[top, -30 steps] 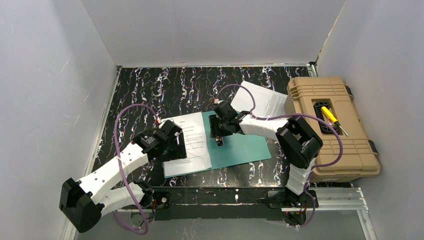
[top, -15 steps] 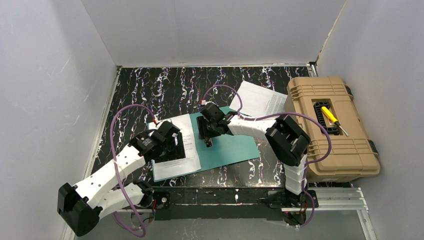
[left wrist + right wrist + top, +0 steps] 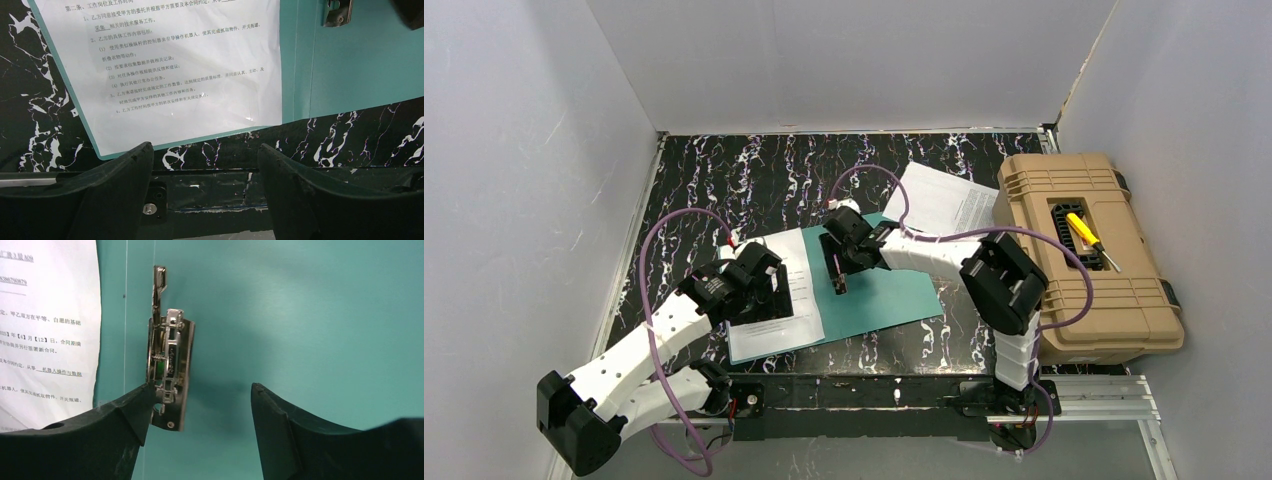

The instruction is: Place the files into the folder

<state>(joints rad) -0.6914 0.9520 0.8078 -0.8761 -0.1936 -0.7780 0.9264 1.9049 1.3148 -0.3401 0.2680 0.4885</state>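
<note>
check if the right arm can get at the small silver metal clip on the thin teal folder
Probably yes: the right gripper hangs open right above the small silver metal clip on the thin teal folder, nothing lying between them.

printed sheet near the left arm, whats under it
The printed sheet lies on the left half of the open teal folder; a thin teal edge shows along its border. Whether more sheets lie beneath it is covered.
</note>
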